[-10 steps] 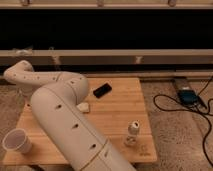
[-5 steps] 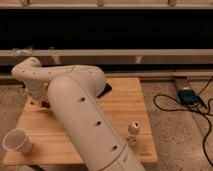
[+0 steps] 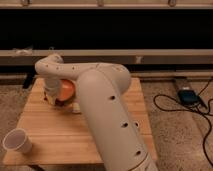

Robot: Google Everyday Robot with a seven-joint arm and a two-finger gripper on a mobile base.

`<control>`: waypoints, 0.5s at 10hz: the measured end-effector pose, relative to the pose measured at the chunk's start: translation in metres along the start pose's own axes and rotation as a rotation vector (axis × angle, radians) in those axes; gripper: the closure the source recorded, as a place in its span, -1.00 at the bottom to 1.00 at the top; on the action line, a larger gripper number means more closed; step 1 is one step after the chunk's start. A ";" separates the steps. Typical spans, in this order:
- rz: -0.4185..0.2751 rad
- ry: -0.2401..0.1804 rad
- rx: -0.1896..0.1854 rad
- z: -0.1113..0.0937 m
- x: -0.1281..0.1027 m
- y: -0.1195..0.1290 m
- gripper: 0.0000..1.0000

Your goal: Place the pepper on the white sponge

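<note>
— One gripper (image 3: 53, 96), low over the wooden table (image 3: 50, 135)?
— Yes, just left of the orange bowl (image 3: 68, 90). Whether it grips anything, I cannot tell.
— The pepper?
— I cannot make it out. The white sponge (image 3: 75, 107) peeks out just right of the gripper, against the arm (image 3: 107, 115).
— The white cup (image 3: 17, 141)?
— Well apart from the gripper, nearer the camera.

Speckled floor (image 3: 175, 152), dark wall (image 3: 125, 30), wooden table (image 3: 55, 131)

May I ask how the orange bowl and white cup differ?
The orange bowl is half hidden behind the arm, beside the gripper; the white cup stands in full view. The bowl sits far back, the cup at a near corner. Both rest on the wooden table.
</note>
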 end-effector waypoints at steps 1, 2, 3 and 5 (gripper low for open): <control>0.024 -0.008 -0.010 -0.001 0.010 -0.007 1.00; 0.043 -0.014 -0.016 -0.002 0.020 -0.013 1.00; 0.057 -0.019 -0.020 -0.003 0.028 -0.019 1.00; 0.086 -0.035 -0.030 -0.008 0.052 -0.036 1.00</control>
